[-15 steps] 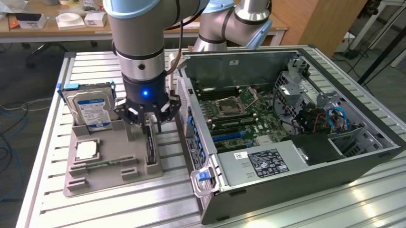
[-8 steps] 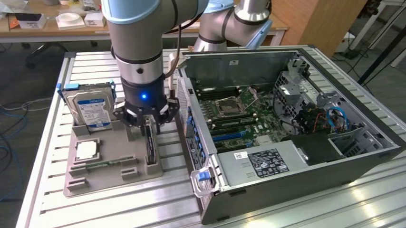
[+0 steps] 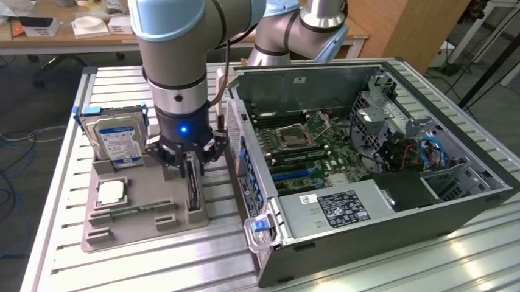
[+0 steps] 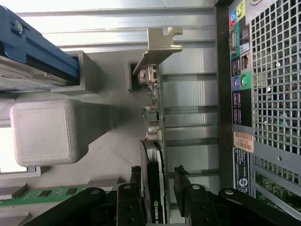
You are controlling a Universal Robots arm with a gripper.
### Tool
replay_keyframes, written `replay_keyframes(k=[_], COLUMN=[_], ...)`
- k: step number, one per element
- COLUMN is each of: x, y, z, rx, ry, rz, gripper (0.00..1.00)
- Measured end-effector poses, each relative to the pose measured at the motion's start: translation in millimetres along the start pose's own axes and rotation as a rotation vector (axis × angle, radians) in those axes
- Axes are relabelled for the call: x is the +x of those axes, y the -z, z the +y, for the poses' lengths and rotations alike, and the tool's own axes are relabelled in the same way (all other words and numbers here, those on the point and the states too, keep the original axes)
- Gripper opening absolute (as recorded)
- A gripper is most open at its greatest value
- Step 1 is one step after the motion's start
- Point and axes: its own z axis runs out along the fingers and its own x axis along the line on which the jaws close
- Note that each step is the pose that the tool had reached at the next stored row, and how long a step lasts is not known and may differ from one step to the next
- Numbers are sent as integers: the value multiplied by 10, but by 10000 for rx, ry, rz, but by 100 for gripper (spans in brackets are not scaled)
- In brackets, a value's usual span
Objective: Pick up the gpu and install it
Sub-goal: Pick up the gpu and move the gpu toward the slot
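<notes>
Grey printed holder tray (image 3: 138,228) lies on the slatted aluminium table (image 3: 162,267), toward the exterior view's left. An open computer case (image 3: 455,201) sits just beside it on the exterior view's right.

The gpu (image 3: 193,193) (image 4: 155,108) stands on its long edge in a slot along the tray edge nearest the case. Its silvery bracket (image 4: 159,44) is at the end away from the gripper.

Gripper (image 3: 189,163) (image 4: 157,172) sits low over the card, jaws part open, one of its fingers (image 4: 135,186) on each side of the card. A sliver of gap shows at the case-side finger. The other finger lies close to the fan shroud; contact uncertain. Card is seated in its slot, not gripped.

Room to move:
- On the case side, a narrow strip of bare slats separates the card from the case's perforated rear panel (image 4: 275,84).
- On the opposite side, a grey tray block (image 4: 44,132) stands near.
- The hard drive (image 3: 119,141) stands upright in a blue caddy at the tray's far corner, well apart from the fingers.
- The case is open on top, with the motherboard (image 3: 325,146) exposed.

A wooden bench (image 3: 49,38) stands behind the table.
</notes>
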Motion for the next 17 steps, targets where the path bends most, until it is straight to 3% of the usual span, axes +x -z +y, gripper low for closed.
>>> replay_keyframes(k=[17], x=[7], y=[-65], z=[-3], rx=[1], ry=[2], rz=[-3], gripper=[42])
